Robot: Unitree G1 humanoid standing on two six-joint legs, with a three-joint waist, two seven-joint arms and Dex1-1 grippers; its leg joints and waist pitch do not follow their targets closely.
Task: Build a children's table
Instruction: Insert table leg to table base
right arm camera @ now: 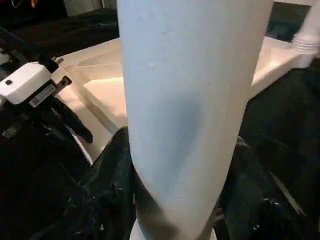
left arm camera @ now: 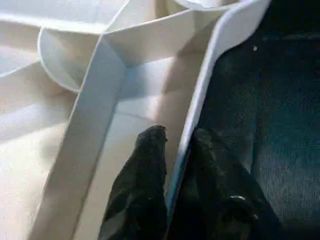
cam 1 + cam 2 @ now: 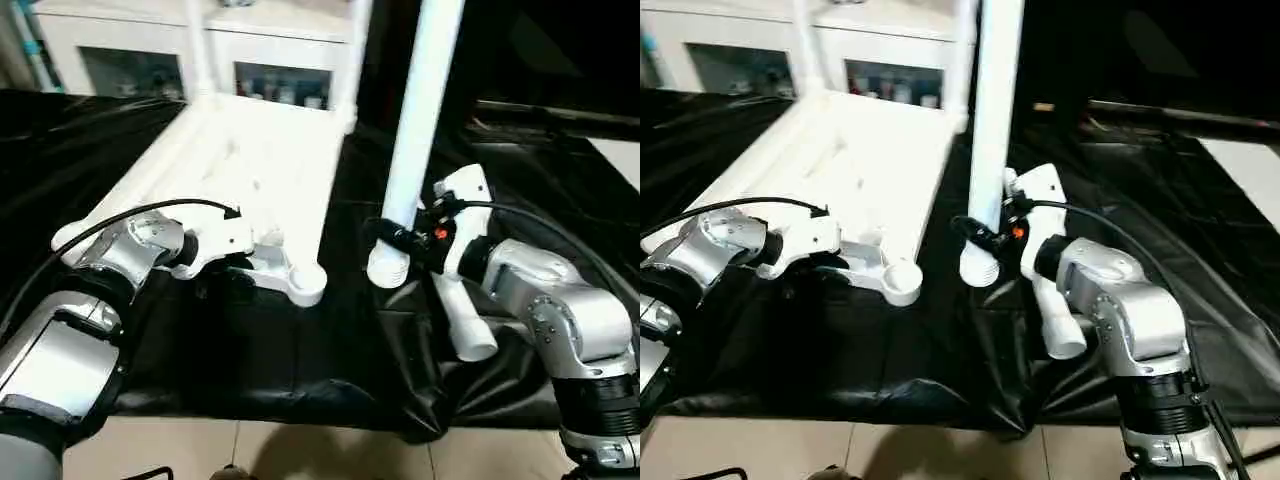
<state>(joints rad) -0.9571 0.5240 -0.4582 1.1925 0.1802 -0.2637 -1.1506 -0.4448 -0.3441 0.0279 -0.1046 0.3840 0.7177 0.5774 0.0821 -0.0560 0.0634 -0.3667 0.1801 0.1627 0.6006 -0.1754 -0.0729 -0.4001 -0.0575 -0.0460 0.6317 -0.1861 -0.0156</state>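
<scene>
The white tabletop (image 3: 250, 160) lies underside up on the black sheet. Two legs (image 3: 353, 60) stand in its far corners. My left gripper (image 3: 232, 272) is at the near rim beside the round corner socket (image 3: 305, 285). In the left wrist view its fingers (image 2: 152, 150) straddle the rim wall (image 2: 200, 100), one inside and one outside, not yet closed on it. My right gripper (image 3: 400, 240) is shut on a third leg (image 3: 420, 110), held nearly upright. The leg's ribbed lower end (image 3: 385, 268) sits just right of that socket. A fourth leg (image 3: 468, 325) lies under my right forearm.
A white cabinet with glass doors (image 3: 270, 80) stands behind the work table. The black sheet (image 3: 300, 350) is wrinkled near the front edge, with tiled floor (image 3: 320, 450) below it. Cables run along both wrists.
</scene>
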